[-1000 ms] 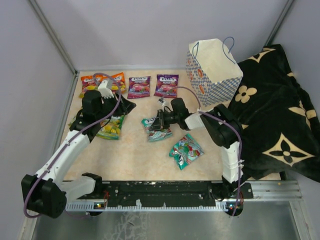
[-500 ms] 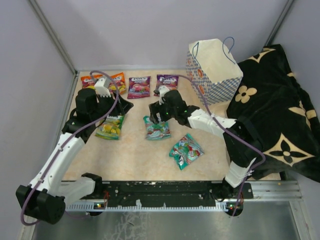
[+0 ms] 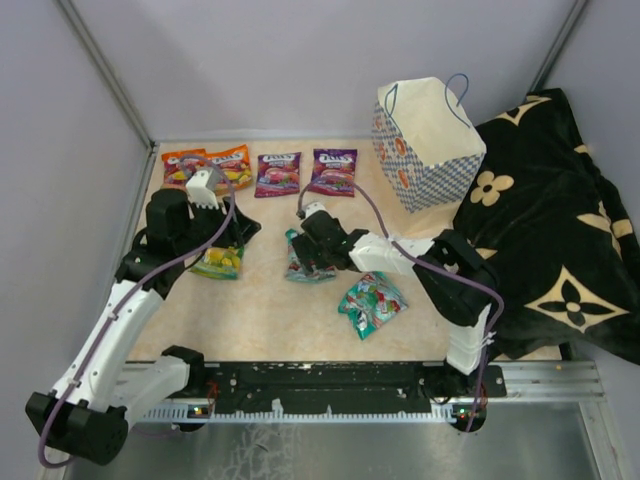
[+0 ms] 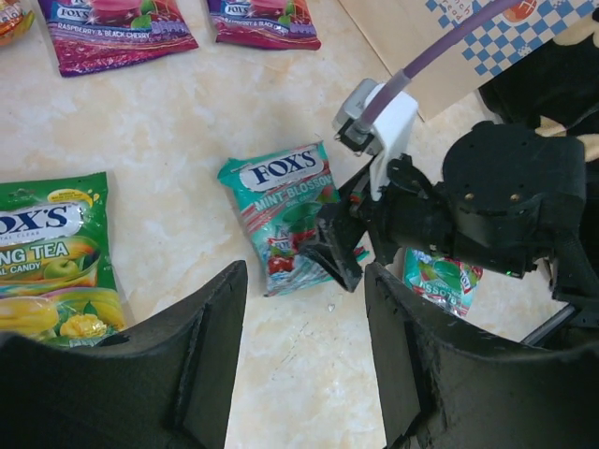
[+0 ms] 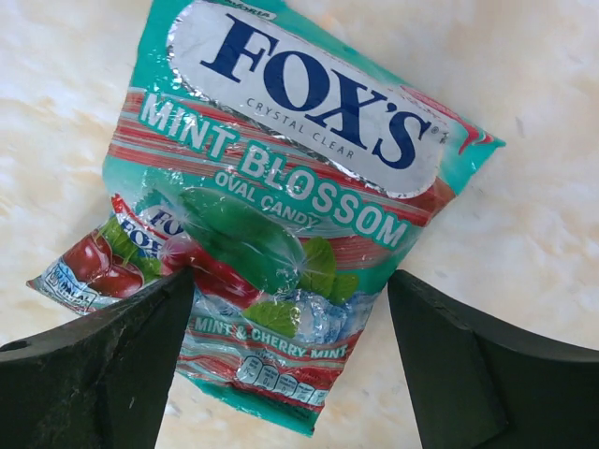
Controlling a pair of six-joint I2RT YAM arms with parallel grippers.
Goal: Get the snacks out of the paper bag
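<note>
The paper bag [image 3: 428, 140] stands upright at the back right, its checked side showing in the left wrist view [image 4: 468, 42]. Snacks lie on the table: two orange packets [image 3: 205, 165], two purple ones [image 3: 305, 172], two green ones [image 3: 220, 262] and teal ones [image 3: 372, 303]. My right gripper [image 3: 300, 258] [image 5: 290, 360] hovers open just over a teal Mint Blossom packet [image 5: 299, 187] [image 4: 281, 201], not gripping it; another packet's corner [image 5: 84, 267] peeks from under it. My left gripper [image 3: 232, 238] [image 4: 304, 365] is open over bare table beside a green packet [image 4: 51, 271].
A black cloth with gold flowers [image 3: 560, 230] covers the table's right side. Grey walls close in the back and left. The two arms' grippers are apart, the right one low at mid-table, the left one raised further left.
My right gripper has opened and let the teal packet lie on the table. The left arm drew back a little toward the left.
</note>
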